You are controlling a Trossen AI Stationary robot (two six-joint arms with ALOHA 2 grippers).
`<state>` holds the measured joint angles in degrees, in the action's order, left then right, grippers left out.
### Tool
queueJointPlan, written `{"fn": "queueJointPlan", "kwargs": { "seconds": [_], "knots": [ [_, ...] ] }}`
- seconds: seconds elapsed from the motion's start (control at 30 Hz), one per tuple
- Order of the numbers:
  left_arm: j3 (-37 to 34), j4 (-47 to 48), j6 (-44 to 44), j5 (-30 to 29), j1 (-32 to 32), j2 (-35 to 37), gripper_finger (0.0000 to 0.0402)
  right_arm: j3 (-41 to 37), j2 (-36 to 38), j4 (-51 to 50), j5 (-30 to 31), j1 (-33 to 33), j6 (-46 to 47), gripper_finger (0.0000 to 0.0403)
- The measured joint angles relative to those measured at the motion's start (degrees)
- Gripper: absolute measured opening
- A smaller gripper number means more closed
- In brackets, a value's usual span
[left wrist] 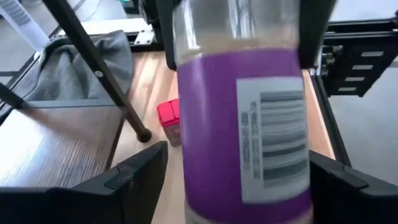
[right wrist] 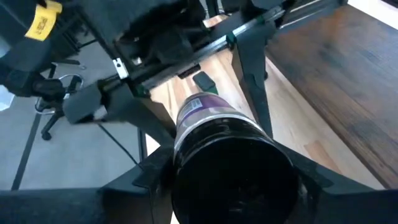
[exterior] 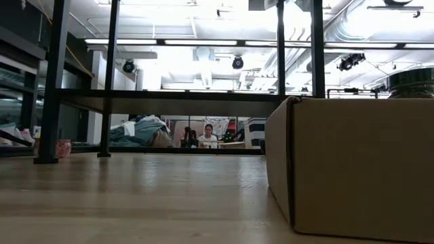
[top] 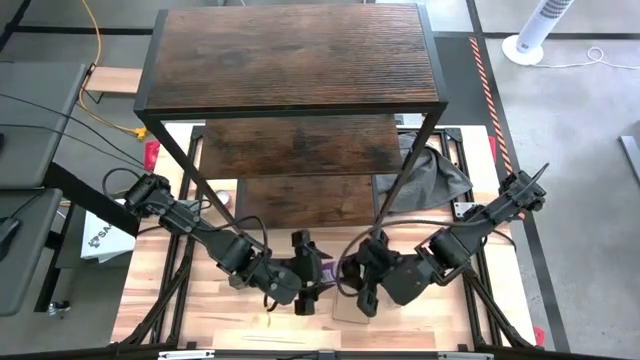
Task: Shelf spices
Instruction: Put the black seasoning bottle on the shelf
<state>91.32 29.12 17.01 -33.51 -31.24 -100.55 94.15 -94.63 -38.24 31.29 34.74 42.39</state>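
A spice jar (top: 330,270) with a purple label and a clear upper part hangs in the air in front of the shelf's (top: 290,60) near side. My right gripper (right wrist: 227,168) is shut on it, reaching in from the table's right. My left gripper (left wrist: 239,155) comes from the left and stands open, one finger on either side of the purple label (left wrist: 249,137). I cannot tell whether those fingers touch it. A red spice container (left wrist: 169,118) stands on the table by a shelf leg. My right gripper pinches the jar's dark round end (right wrist: 230,174) between its two fingers, one finger (right wrist: 149,174) on each side. The fingers lie along the jar, and that dark end faces the wrist. The jar points away toward my left gripper, slanting down, lifted clear of the table.
A grey cloth (top: 435,175) lies by the shelf's right legs. A cardboard box (exterior: 359,163) stands close on the right of the low view. A small dark green thing (right wrist: 202,81) lies on the table beyond the jar. The shelf's thin black legs (left wrist: 99,74) stand close by.
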Motion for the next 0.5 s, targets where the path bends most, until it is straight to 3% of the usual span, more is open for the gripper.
{"fn": "queueJointPlan", "kwargs": {
  "seconds": [0.17,0.27,0.4,0.5],
  "knots": [
    [-0.01,-0.45,0.42,-1.14,0.1,0.55,0.0281,-0.02,0.0,-0.39,0.26,0.0,-0.43,0.0195],
    [-0.03,-0.21,0.43,-0.33,-0.02,0.48,0.0242,-0.02,0.0,-1.06,0.18,-0.14,-0.49,0.0195],
    [-0.03,-0.26,0.72,-0.32,-0.39,0.48,0.0159,-0.02,0.0,-1.24,0.07,-0.24,-1.15,0.0195],
    [-0.03,-0.29,0.79,-0.38,-0.38,0.48,0.0157,-0.02,0.0,-1.35,-0.05,-0.24,-1.25,0.0197]
  ]
}}
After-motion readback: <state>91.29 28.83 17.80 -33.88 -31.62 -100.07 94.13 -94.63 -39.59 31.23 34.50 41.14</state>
